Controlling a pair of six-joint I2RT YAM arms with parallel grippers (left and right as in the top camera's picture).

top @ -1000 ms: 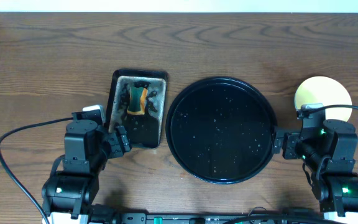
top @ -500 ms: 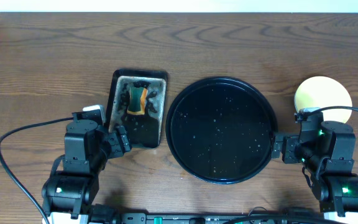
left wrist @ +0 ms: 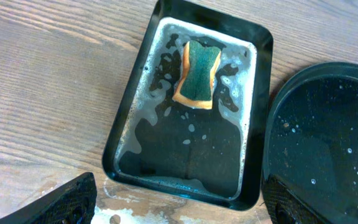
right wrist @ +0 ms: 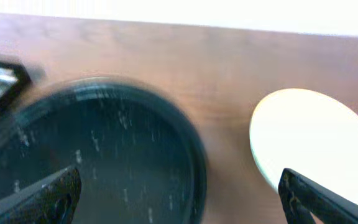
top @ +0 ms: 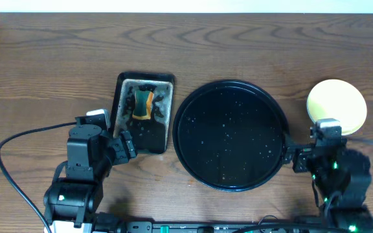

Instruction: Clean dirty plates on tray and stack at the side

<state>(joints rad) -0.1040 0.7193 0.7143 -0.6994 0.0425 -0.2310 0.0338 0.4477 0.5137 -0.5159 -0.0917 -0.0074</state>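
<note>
The large round black tray (top: 230, 134) lies mid-table, wet with droplets and holding no plates; it also shows in the left wrist view (left wrist: 328, 137) and the right wrist view (right wrist: 98, 155). A pale yellow plate (top: 337, 103) lies on the table to the tray's right, at the right of the right wrist view (right wrist: 312, 140); whether other plates lie under it I cannot tell. No mint-blue plate is visible. My left gripper (left wrist: 179, 208) is open and empty near the small tray's front edge. My right gripper (right wrist: 179, 193) is open and empty between the round tray and the yellow plate.
A small rectangular black tray (top: 144, 113) with soapy water and a green-and-orange sponge (top: 143, 103) lies left of the round tray; it also shows in the left wrist view (left wrist: 188, 106). The table's back edge runs along the top.
My right arm has moved only a little, and its gripper is still near the yellow plate. The left arm has not moved.
</note>
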